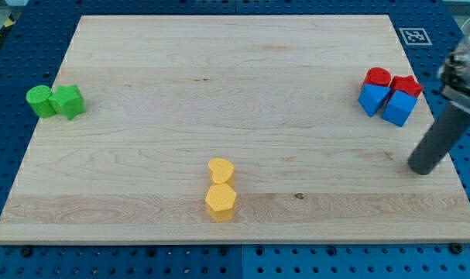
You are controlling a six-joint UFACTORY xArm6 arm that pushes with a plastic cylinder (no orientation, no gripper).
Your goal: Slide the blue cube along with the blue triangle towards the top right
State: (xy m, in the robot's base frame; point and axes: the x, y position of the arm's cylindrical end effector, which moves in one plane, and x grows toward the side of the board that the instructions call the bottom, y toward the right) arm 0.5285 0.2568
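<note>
Since we scan from the view's left, we first log two green blocks (56, 101) touching each other near the left edge of the table (219, 70), shapes too rounded to call, then two yellow blocks (220, 190) touching one above the other near the bottom middle, irrelevant to the job. Right side holds the cluster: blue triangle (372, 98) touching the blue cube (399, 108) just right of it, with a red cylinder (378, 77) and another red block (406, 85) pressed against their top sides. We judge the task partly along: both blues already sit near the right edge in the upper half, but there is still table above them, so a push up and right remains. The reds sit in that path and would likely ride along. No fingers on this rig, so there is no wide or narrow state to report and nothing is held; we only have the rod. Our tip (422, 167) rests on the table below and slightly right of the blue cube, apart from it, not touching any block. From there we would need to come in lower left of the pair to drive both.
</note>
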